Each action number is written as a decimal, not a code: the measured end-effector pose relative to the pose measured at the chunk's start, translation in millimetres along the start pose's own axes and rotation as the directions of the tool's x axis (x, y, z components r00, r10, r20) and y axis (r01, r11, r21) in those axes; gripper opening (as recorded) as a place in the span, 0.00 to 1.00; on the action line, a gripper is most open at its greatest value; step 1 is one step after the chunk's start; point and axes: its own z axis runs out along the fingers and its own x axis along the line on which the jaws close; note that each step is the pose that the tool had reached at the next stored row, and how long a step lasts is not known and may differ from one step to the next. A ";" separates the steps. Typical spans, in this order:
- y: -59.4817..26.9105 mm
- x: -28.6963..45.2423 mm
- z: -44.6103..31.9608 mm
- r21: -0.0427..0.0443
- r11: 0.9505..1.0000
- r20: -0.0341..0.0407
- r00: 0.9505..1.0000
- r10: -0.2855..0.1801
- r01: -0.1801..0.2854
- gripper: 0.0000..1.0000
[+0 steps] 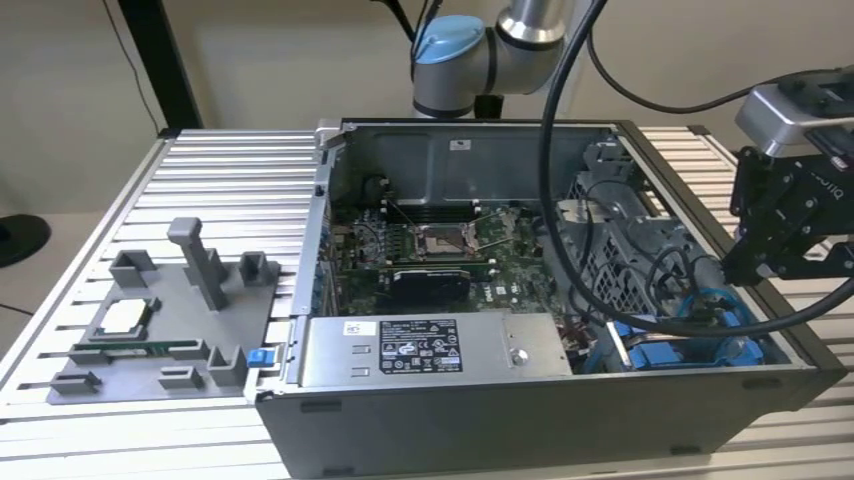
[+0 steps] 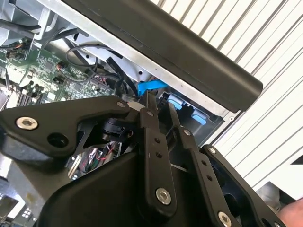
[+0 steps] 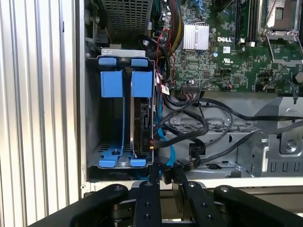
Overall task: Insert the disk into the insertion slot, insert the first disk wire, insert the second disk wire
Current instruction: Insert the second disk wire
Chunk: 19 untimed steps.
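1. Standing by the bench, I see an open computer case lying on a slotted metal table, with a grey power-supply box along its near wall.
2. The gripper hangs over the case's corner at the exterior view's right, near side, where the blue drive bays sit.
3. In the first wrist view the disk stands on edge inside the insertion slot, the one of the two bays that lies nearer the motherboard. Its blue caddy tabs sit level with those of the bay beside it.
4. A blue wire curves past the disk's exposed edge (I cannot tell whether it is plugged in).
5. A black wire loops over the grey metal floor of the case, and its end lies right at the gripper.
6. Whether the gripper is clamped on that wire or loose around it, I cannot tell from either wrist view.
7. In the second wrist view the gripper points at the same corner, just beside the case's dark rim.
8. Well apart, at the exterior view's left, a grey fixture rests on the table.
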 end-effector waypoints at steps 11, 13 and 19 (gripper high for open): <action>0.0 0.0 0.5 0.000 1.000 0.000 1.000 0.000 0.000 0.00; 0.0 0.0 0.6 0.000 1.000 0.000 1.000 0.000 0.000 0.00; 1.2 -0.7 -6.9 0.002 1.000 0.010 1.000 0.000 0.000 0.00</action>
